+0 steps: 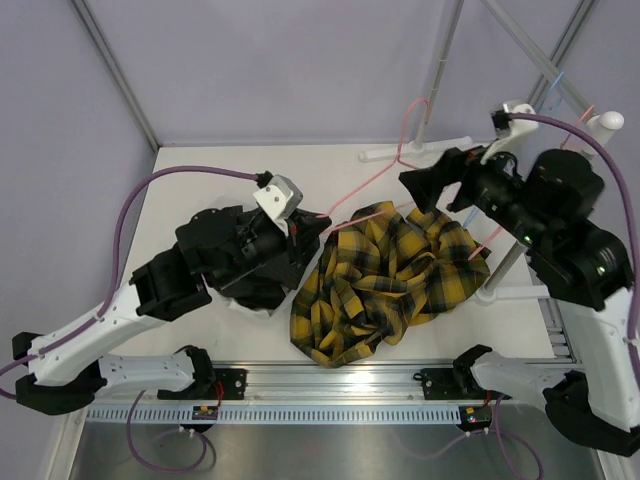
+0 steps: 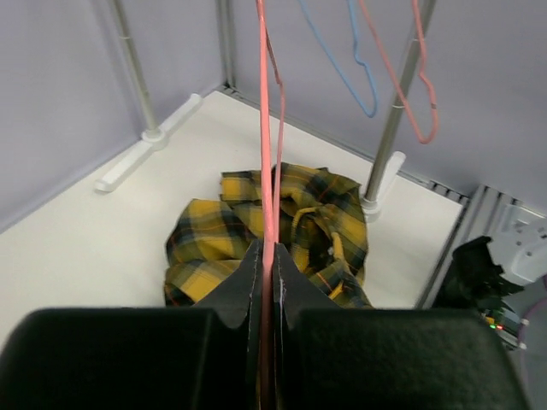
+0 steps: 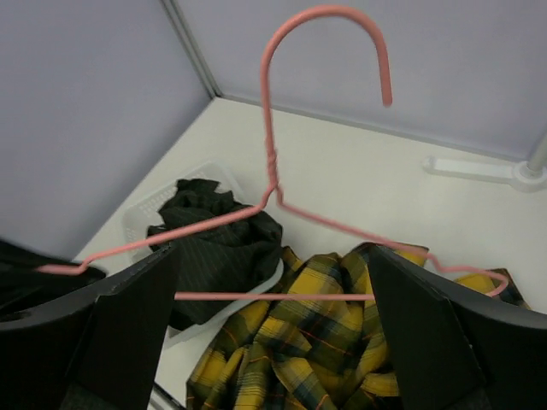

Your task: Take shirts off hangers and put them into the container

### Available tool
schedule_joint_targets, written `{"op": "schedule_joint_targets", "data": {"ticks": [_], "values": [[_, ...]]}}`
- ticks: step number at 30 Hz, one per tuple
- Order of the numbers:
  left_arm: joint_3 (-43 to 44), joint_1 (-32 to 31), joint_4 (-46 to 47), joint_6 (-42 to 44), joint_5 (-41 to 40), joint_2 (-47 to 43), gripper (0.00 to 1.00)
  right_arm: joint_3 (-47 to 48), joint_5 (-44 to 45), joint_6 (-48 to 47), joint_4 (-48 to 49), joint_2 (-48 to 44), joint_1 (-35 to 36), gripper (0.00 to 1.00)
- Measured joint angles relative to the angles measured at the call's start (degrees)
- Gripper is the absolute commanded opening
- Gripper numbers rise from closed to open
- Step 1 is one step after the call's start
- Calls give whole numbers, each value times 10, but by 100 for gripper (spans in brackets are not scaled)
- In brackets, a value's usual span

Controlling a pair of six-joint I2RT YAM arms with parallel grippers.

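The yellow-and-black plaid shirt [image 1: 385,280] [image 2: 265,226] [image 3: 325,350] lies crumpled on the table, off its hanger. My left gripper [image 1: 322,228] [image 2: 267,249] is shut on the wire of a pink hanger [image 1: 385,170] [image 2: 267,154] [image 3: 272,184], which rises above the shirt. My right gripper [image 1: 425,195] [image 3: 273,312] stands open high above the plaid shirt, with the hanger's bottom bar running across the gap between its fingers. A black pinstriped shirt [image 3: 218,248] lies in the container [image 3: 149,209] [image 1: 255,308], mostly hidden under the left arm in the top view.
A light blue hanger [image 2: 346,64] and another pink hanger [image 2: 414,85] hang on the white rack, whose pole [image 2: 393,120] [image 1: 505,262] stands right of the shirt. A rack foot [image 1: 415,152] lies at the back. Walls enclose the table on the left and at the back.
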Motion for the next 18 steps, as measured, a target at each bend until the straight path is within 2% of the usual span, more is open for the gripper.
{"op": "schedule_joint_targets", "data": {"ticks": [1, 2, 3, 9, 13, 18], "values": [[11, 2, -3, 7, -9, 5, 0, -1, -12, 8, 0, -18, 0, 87], [25, 3, -5, 16, -14, 14, 0, -3, -29, 16, 2, -40, 0, 27], [41, 7, -2, 25, -19, 26, 0, -7, -48, 22, 5, -66, 0, 0], [158, 30, 33, 71, -9, 149, 0, -43, -177, 66, 5, -215, 0, 0], [224, 66, 41, 79, 38, 244, 0, -146, -220, 76, -16, -286, 1, 0], [326, 94, 48, 80, 89, 363, 0, -268, -235, 89, -84, -318, 1, 0]]}}
